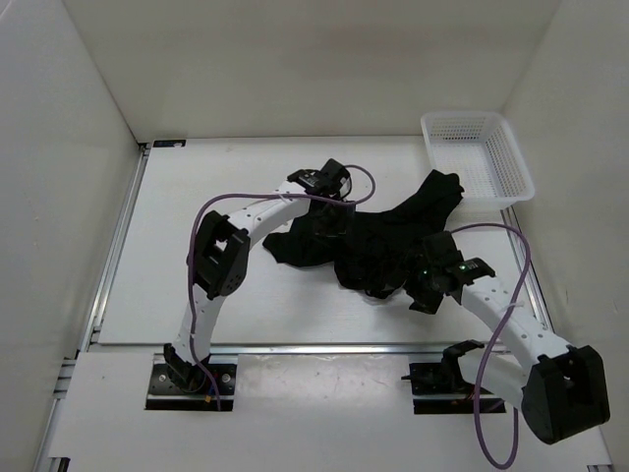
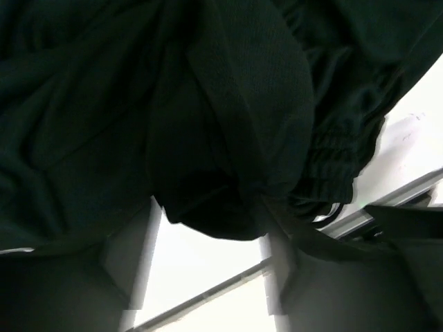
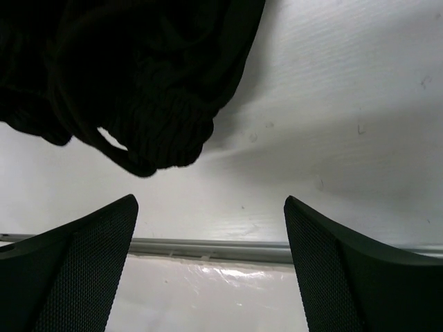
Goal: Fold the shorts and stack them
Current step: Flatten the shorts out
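The black shorts [image 1: 378, 241] lie crumpled on the white table [image 1: 197, 256], one leg reaching toward the basket. My left gripper [image 1: 327, 216] comes down on their far left part. In the left wrist view its fingers [image 2: 128, 266] stand apart, with a fold of the shorts [image 2: 228, 104] between the left gripper's tips; I cannot see a pinch. My right gripper [image 1: 418, 295] is at the shorts' near right edge. In the right wrist view the right gripper [image 3: 209, 200] is open and empty, just short of the gathered waistband [image 3: 163, 131] and a drawstring loop [image 3: 104, 144].
A white mesh basket [image 1: 477, 155] stands at the back right corner. A metal rail [image 1: 324, 346] runs along the table's near edge and shows in the right wrist view [image 3: 208, 249]. White walls close in the left, back and right.
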You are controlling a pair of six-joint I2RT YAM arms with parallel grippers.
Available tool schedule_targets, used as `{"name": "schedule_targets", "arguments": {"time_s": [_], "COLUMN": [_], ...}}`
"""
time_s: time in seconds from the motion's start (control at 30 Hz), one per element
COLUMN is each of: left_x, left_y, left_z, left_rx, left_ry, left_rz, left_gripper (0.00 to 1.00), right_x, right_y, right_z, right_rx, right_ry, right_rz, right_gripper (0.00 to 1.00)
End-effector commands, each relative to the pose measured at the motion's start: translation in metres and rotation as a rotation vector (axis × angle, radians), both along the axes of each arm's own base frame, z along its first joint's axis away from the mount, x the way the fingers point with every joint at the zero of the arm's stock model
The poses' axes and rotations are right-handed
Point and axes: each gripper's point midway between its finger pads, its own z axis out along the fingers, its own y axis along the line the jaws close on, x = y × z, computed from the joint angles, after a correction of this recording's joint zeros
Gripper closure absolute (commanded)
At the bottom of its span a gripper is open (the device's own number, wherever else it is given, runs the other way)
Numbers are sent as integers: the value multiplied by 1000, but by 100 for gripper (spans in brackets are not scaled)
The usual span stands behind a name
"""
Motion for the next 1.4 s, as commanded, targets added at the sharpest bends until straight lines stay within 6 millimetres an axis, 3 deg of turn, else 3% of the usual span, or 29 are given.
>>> {"name": "schedule_targets", "arguments": {"time_s": [0.0,0.03,0.13,0.23,0.33,0.37,0.4,0.47,0.5,0.53,0.6,0.63,0.7,0.73,0.77,0.8,0.83,0.87,0.9,1.0,1.1,1.13,1.17,1.2,1.23,1.27,1.3,1.33,1.37], "left_x": [-4,-4,-5,-6,-3,0,4,11,12,17,31,36,61,59,62,69,70,60,54,31,3,-7,-12,-28,-35,-44,-57,-69,-75], "left_y": [-13,-13,-14,-12,-6,-1,3,13,19,25,55,68,107,125,139,165,176,189,199,225,226,215,209,204,190,181,173,153,146], "left_z": [11,11,12,19,32,33,33,50,62,72,90,117,161,188,208,228,254,280,296,328,332,330,308,307,274,260,250,231,197], "left_rx": [-53,-53,-59,-67,-77,-75,-75,-96,-110,-122,-123,-151,-180,-196,-210,-220,-244,-266,-285,-304,-327,-345,-341,-363,-372,-386,-404,-408,-385], "left_ry": [-3,-3,3,-12,-38,-37,-38,-67,-85,-103,-129,-175,-269,-307,-347,-392,-456,-516,-554,-642,-650,-641,-586,-585,-502,-463,-435,-377,-297], "left_rz": [-47,-47,-51,-60,-45,-33,-22,3,15,30,83,111,189,221,254,311,333,354,367,414,395,356,345,328,309,293,272,224,234], "left_gripper": [38,53,90,90,90,90,90,90,90,90,90,90,90,90,90,90,90,90,90,90,90,90,90,90,90,90,90,85,77], "right_x": [16,27,35,44,45,46,48,56,62,83,102,137,163,181,211,215,227,230,234,226,207,203,197,187,188,188,182,189,193], "right_y": [7,7,8,14,25,35,39,50,48,51,49,53,57,61,70,77,85,97,105,130,137,135,133,123,115,103,90,75,64], "right_z": [1,7,1,-8,-18,-23,-23,-18,-15,4,26,66,106,116,182,200,211,232,276,308,303,297,287,267,257,247,223,216,208], "right_rx": [72,106,160,180,233,247,249,234,209,192,142,111,83,62,72,66,62,69,89,147,123,108,87,59,21,-7,-38,-67,-84], "right_ry": [-31,-68,-47,-44,1,12,7,4,-8,-68,-109,-230,-301,-313,-470,-489,-510,-558,-661,-734,-738,-732,-712,-678,-676,-664,-619,-611,-592], "right_rz": [-17,-37,-68,-57,-35,-14,0,21,26,54,81,112,156,175,211,242,265,298,327,401,437,432,429,418,388,361,332,290,256], "right_gripper": [10,12,13,16,26,31,49,73,95,100,100,100,100,100,100,100,100,100,100,100,100,100,100,100,100,100,100,100,90]}}
